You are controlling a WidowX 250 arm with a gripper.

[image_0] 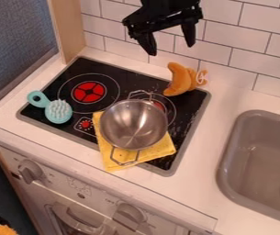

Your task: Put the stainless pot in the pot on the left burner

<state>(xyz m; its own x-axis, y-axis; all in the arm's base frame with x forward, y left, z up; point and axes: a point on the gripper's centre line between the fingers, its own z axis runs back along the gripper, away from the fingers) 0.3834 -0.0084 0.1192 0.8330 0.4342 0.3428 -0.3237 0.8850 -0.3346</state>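
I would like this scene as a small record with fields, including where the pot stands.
stainless pot: open, two handles, on yellow cloth, overlapping right burner
left burner: red centre, no pot on it
gripper: above stove's back edge, fingers apart, holding nothing
teal brush: stove's left side
orange toy: back right corner

On the oven panel (56,180), you can make out one short word, "OFF" (111,201), printed just above and to the left of the right knob (130,215). Farther to the left of that same knob, you have a small line drawing (79,185) on the panel, its shape too faint for you to name. Close around the knob, you may also notice tiny marks, but they are too small for you to read.
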